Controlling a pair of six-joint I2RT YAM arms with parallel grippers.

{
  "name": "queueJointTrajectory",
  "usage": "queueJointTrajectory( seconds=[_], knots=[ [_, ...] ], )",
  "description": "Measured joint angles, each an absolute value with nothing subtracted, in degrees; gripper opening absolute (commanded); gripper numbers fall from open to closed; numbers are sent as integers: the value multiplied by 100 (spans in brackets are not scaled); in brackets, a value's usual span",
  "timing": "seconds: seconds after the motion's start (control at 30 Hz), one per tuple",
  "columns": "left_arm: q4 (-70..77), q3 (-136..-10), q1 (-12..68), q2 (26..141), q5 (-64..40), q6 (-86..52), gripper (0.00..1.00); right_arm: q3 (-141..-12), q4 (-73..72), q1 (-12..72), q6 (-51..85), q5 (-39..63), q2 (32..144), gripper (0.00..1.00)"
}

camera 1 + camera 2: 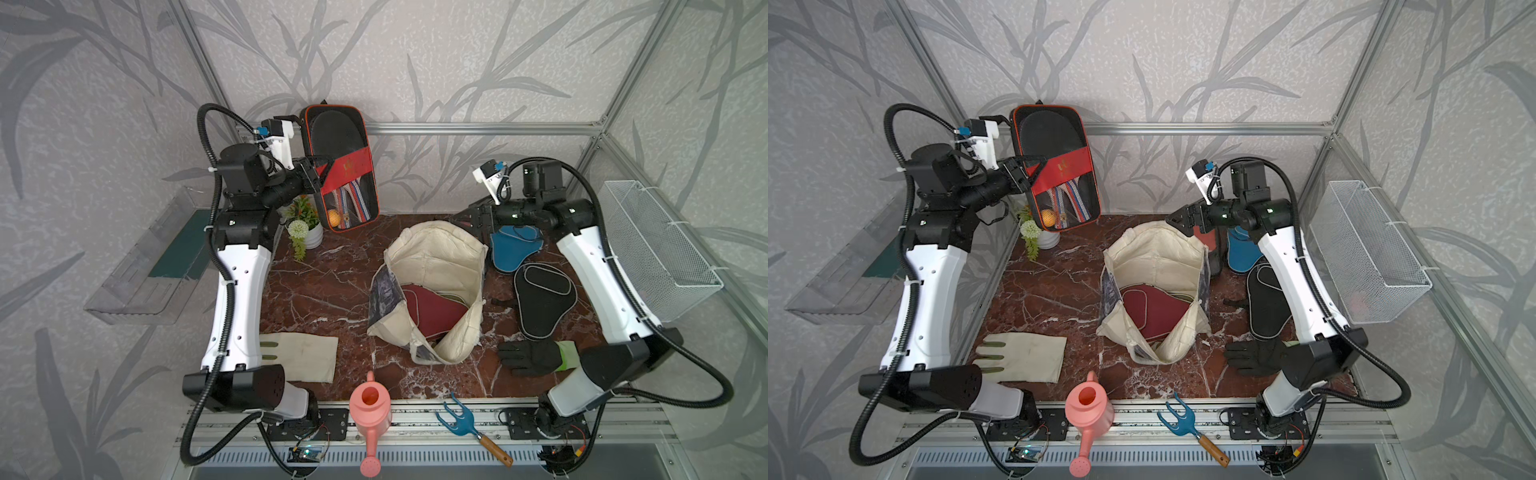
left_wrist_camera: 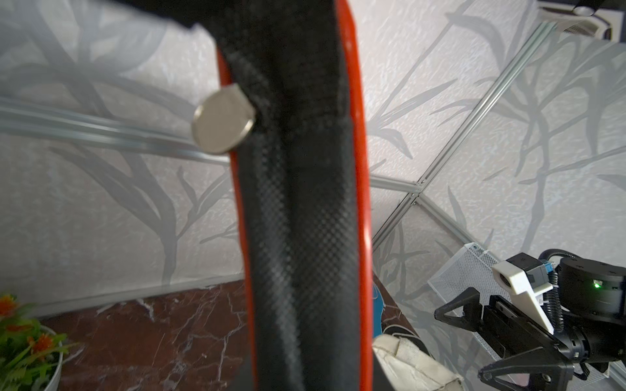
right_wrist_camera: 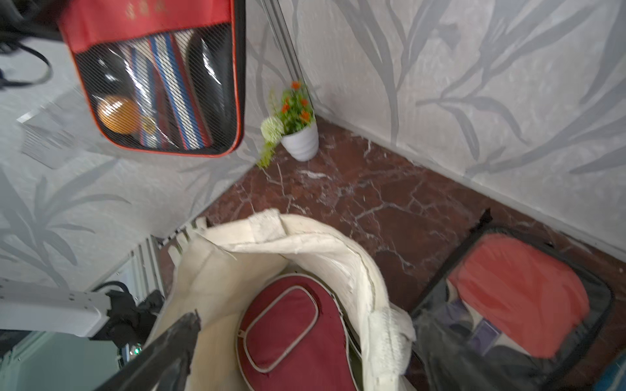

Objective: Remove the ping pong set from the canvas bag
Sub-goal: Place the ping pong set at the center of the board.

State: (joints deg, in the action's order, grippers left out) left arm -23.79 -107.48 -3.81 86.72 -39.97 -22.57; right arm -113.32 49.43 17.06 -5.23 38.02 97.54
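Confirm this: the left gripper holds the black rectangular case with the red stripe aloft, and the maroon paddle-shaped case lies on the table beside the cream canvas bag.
Wrong on one point: the maroon case lies inside the cream canvas bag, not beside it, as the right wrist view shows. The left gripper does hold the black red-striped case aloft.

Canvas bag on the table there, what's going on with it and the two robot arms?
The left gripper holds the black box with the red stripe in the air near the back wall, clear of the canvas bag. The right gripper hangs open by the bag's far rim, empty. A maroon case lies inside the bag; a blue case and a black case lie on the table beside it.
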Motion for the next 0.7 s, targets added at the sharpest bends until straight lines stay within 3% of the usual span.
queueJointTrajectory(
  seconds=[0.13,0.27,0.3,0.4,0.5,0.6,0.7],
  knots=[
    [-2628,-10460,-381,9367,-4027,-2082,0,-12031,5631,1986,-1020,3446,10803,98],
    [-2860,-10355,-379,10175,-4193,-1914,0,-12967,6217,2167,-1293,3232,11640,80],
    [-2888,-10335,-375,10357,-4219,-1887,0,-13325,6405,2209,-1367,3190,11863,69],
    [-2963,-10311,-364,10731,-4261,-1785,0,-14512,7004,2307,-1579,3076,12486,21],
    [-3004,-10311,-301,10921,-4285,-1675,0,-15246,7522,2423,-1747,2910,12811,0],
    [-3002,-10313,-183,11054,-4322,-1586,0,-15032,7679,2571,-1933,2738,12693,0],
    [-3000,-10383,-45,11273,-4377,-1503,0,-14029,7498,2805,-2080,2596,12217,0]
  ],
)
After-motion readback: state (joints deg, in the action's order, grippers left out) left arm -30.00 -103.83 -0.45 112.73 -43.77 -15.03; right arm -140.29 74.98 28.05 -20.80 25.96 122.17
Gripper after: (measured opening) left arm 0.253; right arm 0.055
